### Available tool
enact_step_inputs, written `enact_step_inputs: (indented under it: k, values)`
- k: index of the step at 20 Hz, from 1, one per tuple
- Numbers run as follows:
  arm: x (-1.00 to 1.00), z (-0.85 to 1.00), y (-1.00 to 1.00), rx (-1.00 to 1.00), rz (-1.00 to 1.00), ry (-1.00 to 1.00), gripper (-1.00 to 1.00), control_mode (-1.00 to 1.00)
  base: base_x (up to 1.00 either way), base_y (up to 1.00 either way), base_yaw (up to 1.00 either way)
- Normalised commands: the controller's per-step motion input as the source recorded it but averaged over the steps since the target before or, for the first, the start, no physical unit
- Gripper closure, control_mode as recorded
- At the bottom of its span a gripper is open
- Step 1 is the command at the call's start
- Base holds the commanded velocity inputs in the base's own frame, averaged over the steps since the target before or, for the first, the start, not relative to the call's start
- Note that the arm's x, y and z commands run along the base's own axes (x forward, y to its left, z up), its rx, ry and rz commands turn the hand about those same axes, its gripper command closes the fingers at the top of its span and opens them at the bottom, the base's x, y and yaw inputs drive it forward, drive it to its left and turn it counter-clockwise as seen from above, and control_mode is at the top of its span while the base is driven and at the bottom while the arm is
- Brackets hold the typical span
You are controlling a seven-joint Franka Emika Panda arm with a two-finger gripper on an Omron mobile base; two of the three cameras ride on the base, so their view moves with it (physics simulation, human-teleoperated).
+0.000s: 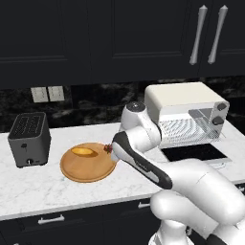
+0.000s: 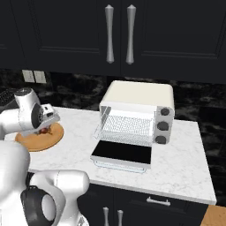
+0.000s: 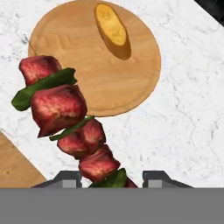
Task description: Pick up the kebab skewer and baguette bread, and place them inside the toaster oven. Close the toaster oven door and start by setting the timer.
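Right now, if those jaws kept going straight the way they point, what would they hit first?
Probably the white marble counter beside the round wooden plate. The gripper holds the kebab skewer, whose far end would likely touch first. Depth is unclear.

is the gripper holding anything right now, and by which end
Yes: the gripper is shut on the kebab skewer, gripping it at its near end by the last meat chunk. The rest sticks out over the wooden plate, where the bread lies.
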Motion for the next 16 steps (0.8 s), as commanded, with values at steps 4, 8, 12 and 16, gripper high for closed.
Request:
enact_step_inputs:
  k: [4, 8, 12, 16]
  values:
    - [-0.19, 0.64, -1.0, 0.0, 0.0, -0.06, 1.0, -1.0, 0.0, 0.0, 0.0]
    - [0.05, 0.37, -1.0, 0.0, -0.04, -0.03, 1.0, -1.0, 0.0, 0.0, 0.0]
    - [0.32, 0.26, -1.0, 0.01, -0.19, 0.0, 1.0, -1.0, 0.0, 0.0, 0.0]
    - [0.27, 0.29, -1.0, 0.07, -0.28, 0.0, 1.0, -1.0, 0.0, 0.0, 0.0]
